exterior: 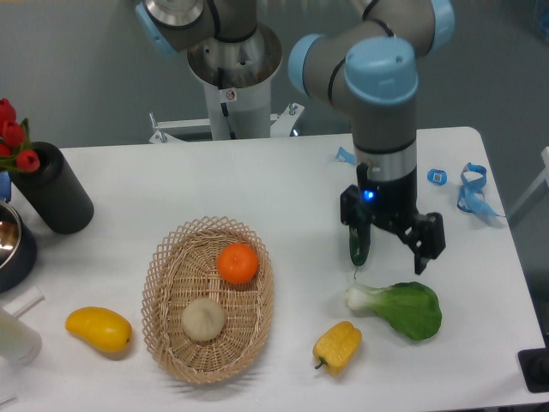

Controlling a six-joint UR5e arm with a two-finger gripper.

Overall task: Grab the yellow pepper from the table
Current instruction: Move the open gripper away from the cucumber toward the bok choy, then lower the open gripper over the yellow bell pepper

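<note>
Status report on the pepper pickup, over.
Tool open, empty, above the cucumber. Yellow pepper on the table, untouched. Bok choy lies between tool and pepper.

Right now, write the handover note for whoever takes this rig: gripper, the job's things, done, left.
Gripper: open, empty, above the table, over the dark green cucumber and just behind the bok choy.
Yellow pepper: lying on the table near the front edge, right of the wicker basket, front-left of the bok choy, untouched.
Do not confuse it with the smooth yellow fruit left of the basket.
Done: nothing grasped.
Left: move forward over the pepper, descend, close, lift.
</note>
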